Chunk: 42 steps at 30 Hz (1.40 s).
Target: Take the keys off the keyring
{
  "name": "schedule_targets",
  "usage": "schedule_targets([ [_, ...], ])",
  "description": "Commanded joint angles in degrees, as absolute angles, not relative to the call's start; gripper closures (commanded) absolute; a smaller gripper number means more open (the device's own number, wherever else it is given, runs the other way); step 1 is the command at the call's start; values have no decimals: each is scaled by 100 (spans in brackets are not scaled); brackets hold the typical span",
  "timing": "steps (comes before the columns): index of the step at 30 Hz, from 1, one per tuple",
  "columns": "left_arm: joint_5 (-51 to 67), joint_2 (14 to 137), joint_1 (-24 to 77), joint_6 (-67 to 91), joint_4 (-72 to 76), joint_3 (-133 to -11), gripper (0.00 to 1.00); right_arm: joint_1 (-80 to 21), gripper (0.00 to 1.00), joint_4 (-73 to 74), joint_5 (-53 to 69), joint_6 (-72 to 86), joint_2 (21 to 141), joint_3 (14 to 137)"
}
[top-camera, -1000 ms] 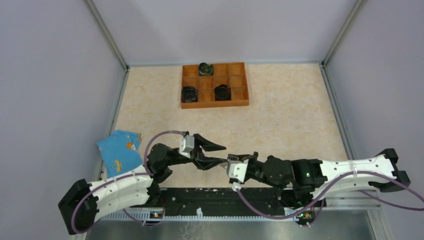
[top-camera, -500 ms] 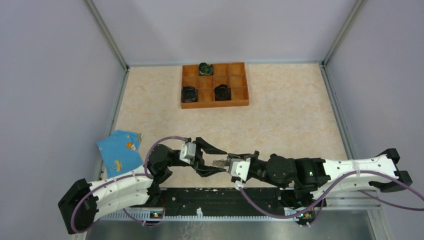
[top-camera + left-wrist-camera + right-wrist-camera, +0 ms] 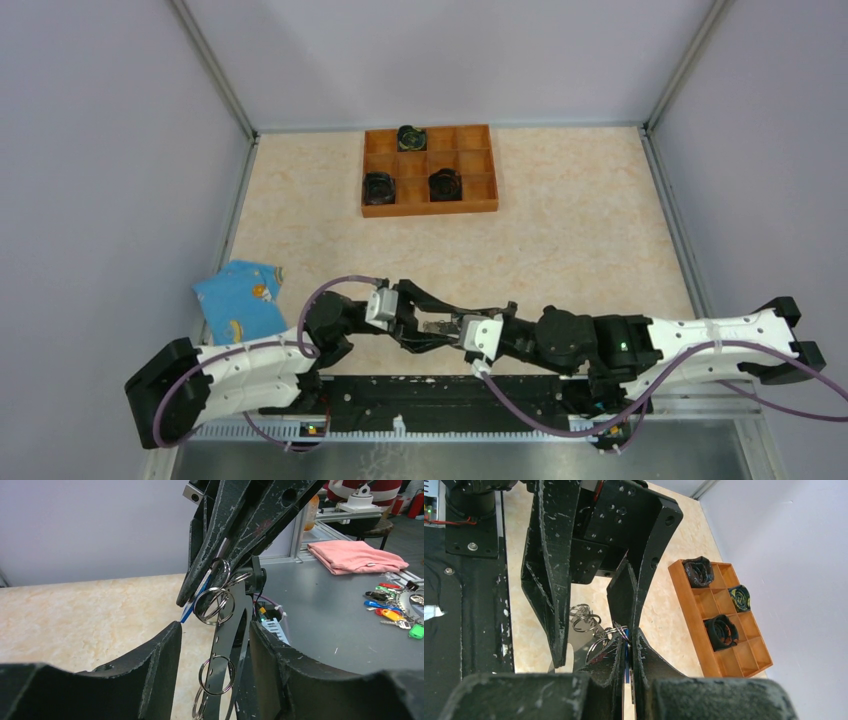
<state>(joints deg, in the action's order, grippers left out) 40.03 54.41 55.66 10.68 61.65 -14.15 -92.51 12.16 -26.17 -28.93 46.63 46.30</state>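
Observation:
The keyring [image 3: 226, 642], a dark-grey metal loop with small holes and silver split rings [image 3: 215, 604] on it, hangs between my two grippers above the table's front edge [image 3: 437, 326]. My right gripper [image 3: 630, 634] is shut on the key's blue head [image 3: 628, 656], which shows as a blue sliver in the left wrist view [image 3: 188, 611]. My left gripper [image 3: 215, 630] is open, one finger on each side of the loop, not touching it. In the top view the left gripper [image 3: 432, 318] meets the right gripper [image 3: 453, 327] tip to tip.
An orange compartment tray [image 3: 480, 190] with three round black objects [image 3: 444, 184] stands at the back. A light-blue packet [image 3: 238, 300] lies at the left wall. Grey walls close in three sides.
My left arm has moved right, so its open fingers now straddle the keyring and the right gripper's tips. The right gripper has held its place and kept its grip.

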Motion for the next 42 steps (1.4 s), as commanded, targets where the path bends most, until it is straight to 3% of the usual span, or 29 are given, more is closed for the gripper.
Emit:
schedule_targets([
  [1, 4095, 5682, 5663, 1142, 6895, -1541, 43, -9304, 100, 778, -2827, -2816, 4659, 4869],
  [5, 4107, 5890, 5685, 1283, 7188, -1467, 50, -9301, 100, 717, -2875, -2818, 4601, 4856],
  [11, 4179, 5922, 5683, 1345, 6960, -1542, 69, -9299, 100, 761, -3093, -2853, 4588, 4872],
  [20, 3694, 5257, 5678, 1154, 3800, -2348, 100, -9308, 100, 1783, -3793, -2615, 4647, 5029],
  [31, 3926, 5695, 5678, 1122, 1556, -3276, 100, -9360, 100, 2046, -4206, -2875, 5056, 5261],
  [42, 3322, 5713, 5669, 1479, 940, -3488, 100, -9367, 100, 2882, -3026, -2410, 5367, 5969],
])
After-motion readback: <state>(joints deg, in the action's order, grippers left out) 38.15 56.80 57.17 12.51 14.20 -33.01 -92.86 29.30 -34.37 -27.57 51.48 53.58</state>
